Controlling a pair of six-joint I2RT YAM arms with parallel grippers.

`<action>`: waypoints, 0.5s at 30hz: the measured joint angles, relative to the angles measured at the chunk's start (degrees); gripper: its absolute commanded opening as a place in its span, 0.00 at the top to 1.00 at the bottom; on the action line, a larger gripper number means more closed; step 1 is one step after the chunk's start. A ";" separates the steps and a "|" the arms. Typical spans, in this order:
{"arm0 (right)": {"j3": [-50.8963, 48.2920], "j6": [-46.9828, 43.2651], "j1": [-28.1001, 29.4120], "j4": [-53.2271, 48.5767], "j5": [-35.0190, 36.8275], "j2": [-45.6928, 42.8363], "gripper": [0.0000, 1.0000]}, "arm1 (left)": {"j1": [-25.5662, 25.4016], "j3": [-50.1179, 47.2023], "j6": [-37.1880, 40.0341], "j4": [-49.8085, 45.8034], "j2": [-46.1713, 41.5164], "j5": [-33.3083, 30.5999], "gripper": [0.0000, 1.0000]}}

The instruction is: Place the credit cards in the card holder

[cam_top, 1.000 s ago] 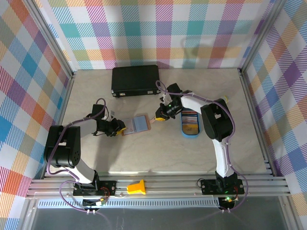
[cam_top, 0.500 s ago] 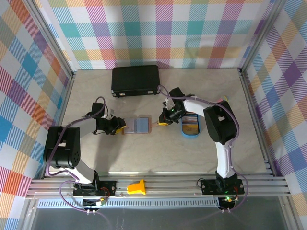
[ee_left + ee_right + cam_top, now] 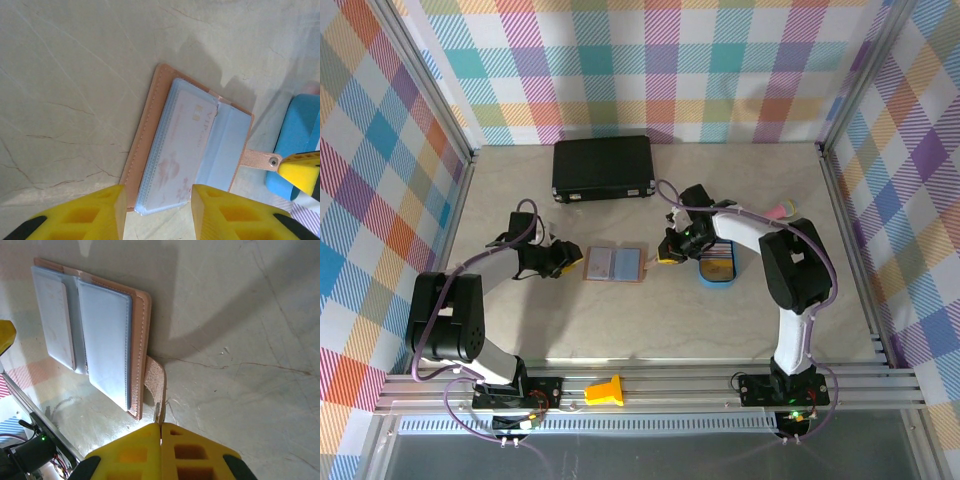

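Note:
The card holder [image 3: 613,265] lies open and flat mid-table, salmon leather with bluish-grey pockets [image 3: 102,335]. A pale pinkish card [image 3: 187,145] sits in its left pocket stack. My right gripper [image 3: 667,258] is at its right edge, shut on the leather closing strap [image 3: 155,377]; the jaws [image 3: 160,427] meet on the strap's tip. At the holder's left edge my left gripper [image 3: 565,262] stands open. Its fingertips [image 3: 157,210] straddle the near corner of the pockets without touching. More credit cards [image 3: 717,246] lie in the blue tray [image 3: 703,272].
A large black case [image 3: 602,167] lies at the back of the table. The blue tray [image 3: 300,145] sits just to the right of my right gripper. A yellow block [image 3: 604,390] rests on the front rail. Metal frame posts and checked walls ring the table.
My right gripper has moved toward the near right with the strap, and the card holder has slid slightly right and lies flatter. My left jaws have widened and let go of the left edge.

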 measured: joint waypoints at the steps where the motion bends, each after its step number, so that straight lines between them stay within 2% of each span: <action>1: 0.00 0.00 -0.09 0.00 0.15 0.00 1.00 | -0.13 0.00 0.02 0.00 0.00 0.07 0.61; 3: 0.15 0.00 -0.24 -0.11 0.39 0.00 1.00 | -0.37 0.00 0.00 0.00 0.00 0.17 0.61; 5: 0.66 0.00 -0.31 -0.22 0.42 0.00 0.94 | -0.55 0.00 0.02 0.02 0.00 0.39 0.61; 11: 1.57 -0.48 -0.31 -0.46 2.43 -0.13 0.59 | -1.11 -0.04 0.00 0.15 0.00 0.55 0.61; 15: 1.60 -0.35 0.28 -2.47 7.32 -2.54 0.47 | -1.88 -0.04 0.00 0.48 0.04 0.96 0.62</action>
